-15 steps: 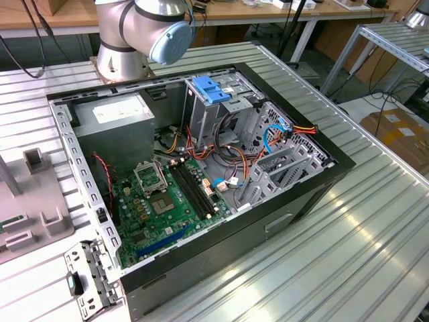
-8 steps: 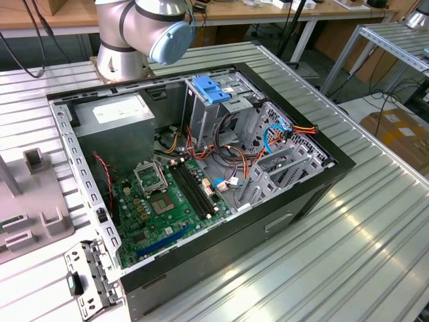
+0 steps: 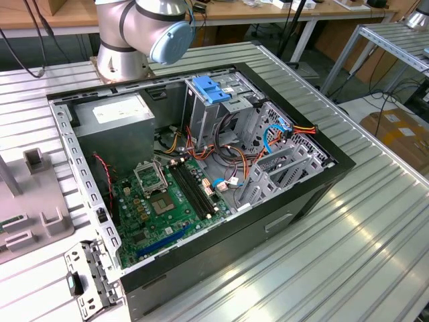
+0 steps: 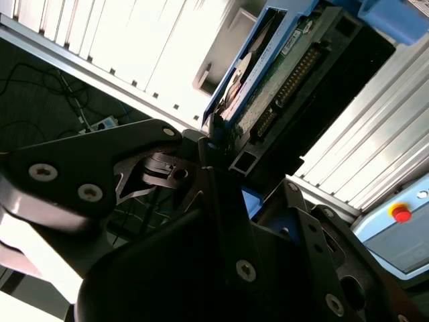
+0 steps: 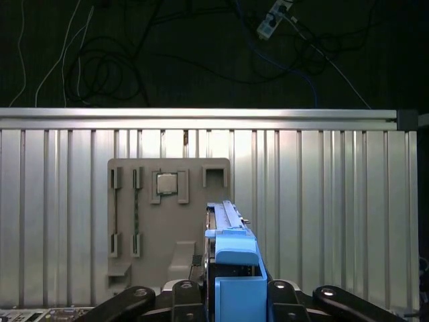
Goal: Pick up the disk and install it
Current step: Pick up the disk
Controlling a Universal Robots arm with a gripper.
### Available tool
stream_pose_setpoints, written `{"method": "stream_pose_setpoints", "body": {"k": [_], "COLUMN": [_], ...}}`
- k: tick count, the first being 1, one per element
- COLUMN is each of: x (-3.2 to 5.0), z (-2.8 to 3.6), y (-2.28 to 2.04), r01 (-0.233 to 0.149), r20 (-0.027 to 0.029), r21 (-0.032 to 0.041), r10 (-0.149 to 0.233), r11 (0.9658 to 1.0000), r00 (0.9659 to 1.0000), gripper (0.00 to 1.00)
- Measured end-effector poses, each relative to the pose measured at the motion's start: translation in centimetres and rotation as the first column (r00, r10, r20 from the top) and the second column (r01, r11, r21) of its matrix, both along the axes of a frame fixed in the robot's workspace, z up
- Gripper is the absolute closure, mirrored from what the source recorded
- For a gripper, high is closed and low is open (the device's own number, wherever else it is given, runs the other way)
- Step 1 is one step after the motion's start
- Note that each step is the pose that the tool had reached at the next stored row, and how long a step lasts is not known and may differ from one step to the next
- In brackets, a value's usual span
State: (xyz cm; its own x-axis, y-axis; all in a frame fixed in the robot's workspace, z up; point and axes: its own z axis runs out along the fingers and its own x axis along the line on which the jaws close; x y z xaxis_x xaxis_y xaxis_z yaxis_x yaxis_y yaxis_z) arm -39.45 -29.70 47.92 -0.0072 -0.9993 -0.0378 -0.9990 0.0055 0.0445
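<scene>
The counter (image 3: 375, 221) is gleaming as ribbed bare aluminium. The disk (image 4: 268, 87) is showing a smooth blue plastic frame around a green circuit board; the claw (image 4: 216, 142) is looking matt black metal. At the case's (image 3: 214, 260) eleven o'clock, the arm (image 3: 124, 27) is shining silvery, satin-smooth.

Exterior view overlooks case (image 3: 221, 249), both wrist views share gripper (image 5: 231, 300), disk (image 4: 281, 79)

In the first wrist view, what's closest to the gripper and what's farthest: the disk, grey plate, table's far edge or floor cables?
1. The disk, clamped in the gripper.
2. The grey plate, lying on the table just beyond.
3. The table's far edge, behind the plate.
4. The floor cables, past the table, down in the dark.
</scene>
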Motion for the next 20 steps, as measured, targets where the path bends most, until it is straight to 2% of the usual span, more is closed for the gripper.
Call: {"method": "stream_pose_setpoints", "body": {"k": [20], "x": [1.19], "z": [0.0], "y": [0.0], "r01": [0.0], "r20": [0.0], "r21": [0.0], "r10": [0.0], "r11": [1.0], "r00": [1.0], "gripper": [0.63]}}
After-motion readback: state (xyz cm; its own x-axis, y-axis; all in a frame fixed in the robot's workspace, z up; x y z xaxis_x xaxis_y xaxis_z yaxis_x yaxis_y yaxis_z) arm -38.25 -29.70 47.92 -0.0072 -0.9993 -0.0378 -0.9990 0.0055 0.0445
